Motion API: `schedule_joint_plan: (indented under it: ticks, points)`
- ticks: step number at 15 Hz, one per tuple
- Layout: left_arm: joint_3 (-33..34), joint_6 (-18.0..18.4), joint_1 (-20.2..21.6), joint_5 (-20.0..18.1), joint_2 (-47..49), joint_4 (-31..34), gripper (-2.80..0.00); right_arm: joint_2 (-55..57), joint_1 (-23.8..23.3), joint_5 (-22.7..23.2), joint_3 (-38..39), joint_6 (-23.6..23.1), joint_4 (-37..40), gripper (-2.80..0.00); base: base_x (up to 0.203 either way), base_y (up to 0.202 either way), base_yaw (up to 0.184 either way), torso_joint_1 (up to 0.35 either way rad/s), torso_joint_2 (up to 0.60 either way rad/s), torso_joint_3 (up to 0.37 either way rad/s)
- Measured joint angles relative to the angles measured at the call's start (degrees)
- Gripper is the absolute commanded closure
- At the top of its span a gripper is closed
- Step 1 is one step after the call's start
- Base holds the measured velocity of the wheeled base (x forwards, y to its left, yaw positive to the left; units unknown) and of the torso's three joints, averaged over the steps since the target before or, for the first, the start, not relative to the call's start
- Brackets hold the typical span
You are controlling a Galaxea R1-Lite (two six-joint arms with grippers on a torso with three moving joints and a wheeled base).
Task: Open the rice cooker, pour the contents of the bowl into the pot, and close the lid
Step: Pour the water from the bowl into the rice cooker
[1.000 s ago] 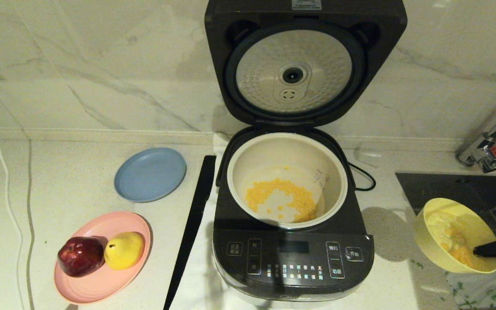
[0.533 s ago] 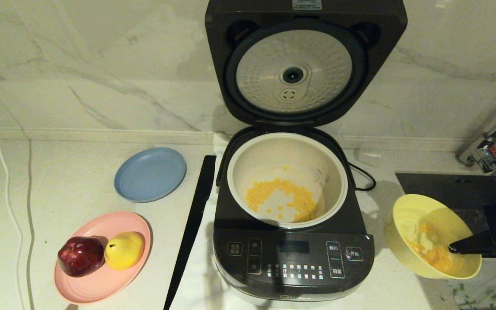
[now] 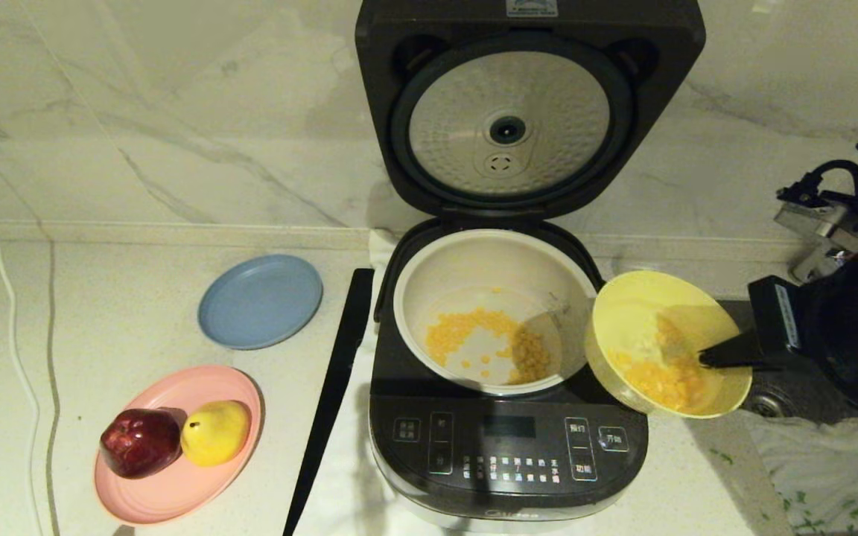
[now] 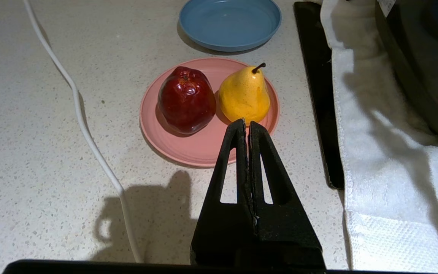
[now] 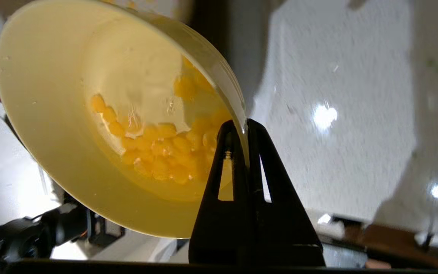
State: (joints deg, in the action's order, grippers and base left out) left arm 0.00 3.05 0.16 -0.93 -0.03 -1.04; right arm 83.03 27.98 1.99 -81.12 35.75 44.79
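The dark rice cooker (image 3: 507,447) stands open, its lid (image 3: 529,104) upright with the dimpled silver plate facing me. Yellow kernels (image 3: 466,335) lie in the cream pot (image 3: 496,257). My right gripper (image 3: 704,361) (image 5: 243,123) is shut on the rim of the pale yellow bowl (image 3: 649,309) (image 5: 51,114). It holds the bowl tilted in the air at the cooker's right side. Kernels, the contents (image 3: 660,380) (image 5: 158,148), sit in the bowl's low side. My left gripper (image 4: 245,123) is shut and empty, low over the counter near the pink plate.
A pink plate (image 3: 176,491) with a red apple (image 3: 138,443) and a yellow pear (image 3: 213,432) lies front left, a blue plate (image 3: 259,301) behind it. A long black strip (image 3: 332,387) lies along the cooker's left. A sink (image 3: 771,402) and tap (image 3: 820,223) are on the right.
My right gripper has carried the bowl up and to the left, from over the sink area to the cooker's right side. The left gripper has not visibly moved.
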Motion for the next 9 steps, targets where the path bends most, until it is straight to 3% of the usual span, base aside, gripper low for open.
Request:
schedule_joint_plan:
  ticks: [4,9]
  points:
    - [0.0,0.0,0.0,0.0,0.0,0.0,0.00,4.2,6.9,-8.3,-7.7,1.8,-0.7,0.00,0.000,0.000,0.000,0.000,0.00,0.000]
    - [0.0,0.0,0.0,0.0,0.0,0.0,0.00,12.1,9.7,-11.5,-18.6,2.8,-0.8,0.00,0.000,0.000,0.000,0.000,0.00,0.000]
